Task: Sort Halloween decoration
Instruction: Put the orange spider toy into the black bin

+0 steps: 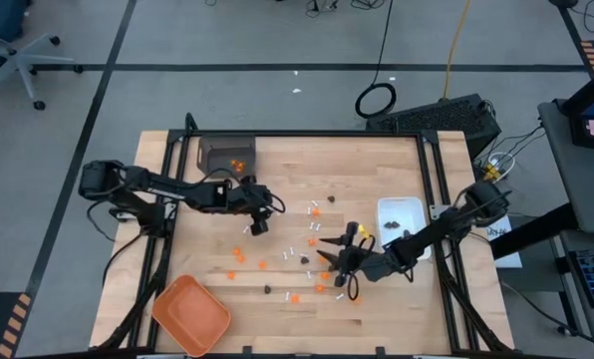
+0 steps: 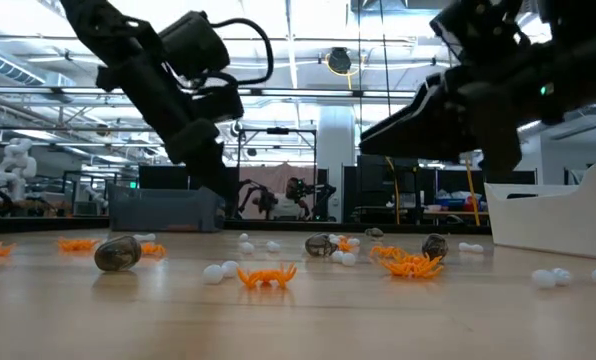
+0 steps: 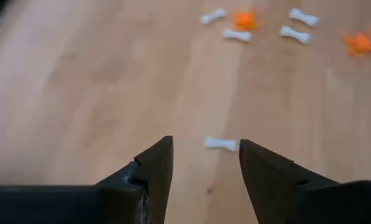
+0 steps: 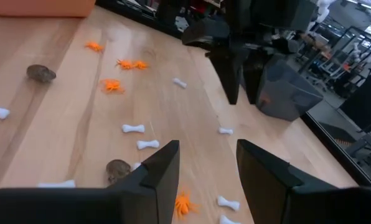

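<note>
Dozens of tiny Halloween decoration pieces are spread over the middle of the wooden table: orange bits, dark bits and white sticks. The left gripper is held with jaws apart and empty, one white stick seen just ahead. The right gripper is held partly open over bits near the table's middle

Light wooden table carrying a square orange plastic tray at one corner, a white rectangular dish, and a dark grey bin.
</note>
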Tool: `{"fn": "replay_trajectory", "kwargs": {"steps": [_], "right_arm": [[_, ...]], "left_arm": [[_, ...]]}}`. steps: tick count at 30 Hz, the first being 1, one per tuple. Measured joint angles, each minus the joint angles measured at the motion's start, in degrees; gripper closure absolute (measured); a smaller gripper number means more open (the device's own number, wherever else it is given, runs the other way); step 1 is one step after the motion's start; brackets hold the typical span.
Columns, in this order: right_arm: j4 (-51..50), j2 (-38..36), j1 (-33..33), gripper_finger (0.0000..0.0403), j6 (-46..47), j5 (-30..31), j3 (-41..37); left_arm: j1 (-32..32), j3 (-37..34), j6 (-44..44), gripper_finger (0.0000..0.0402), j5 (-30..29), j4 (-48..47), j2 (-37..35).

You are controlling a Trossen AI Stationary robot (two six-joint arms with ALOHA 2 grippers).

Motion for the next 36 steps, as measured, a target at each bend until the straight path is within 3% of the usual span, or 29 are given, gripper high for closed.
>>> {"fn": "replay_trajectory", "kwargs": {"steps": [8, 19, 27, 36], "right_arm": [[1.5, 1.3, -0.2, 0.026, 0.8, -0.1, 0.0], [1.9, 1.2, -0.2, 0.026, 1.1, -1.5, 0.0], [2.2, 1.2, -0.2, 0.026, 1.1, -2.8, 0.0], [2.3, 1.2, -0.2, 0.026, 2.4, -2.8, 0.0]], "left_arm": [[-1.0, 0.0, -2.2, 0.022, -0.5, 3.3, 3.6], [-18.6, 1.0, 0.5, 0.0258, 2.6, 3.5, 1.9], [-30.1, 1.0, -4.0, 0.0258, -1.7, -1.7, 2.1], [-33.4, 1.0, -4.0, 0.0259, -3.9, -6.1, 2.1]]}}
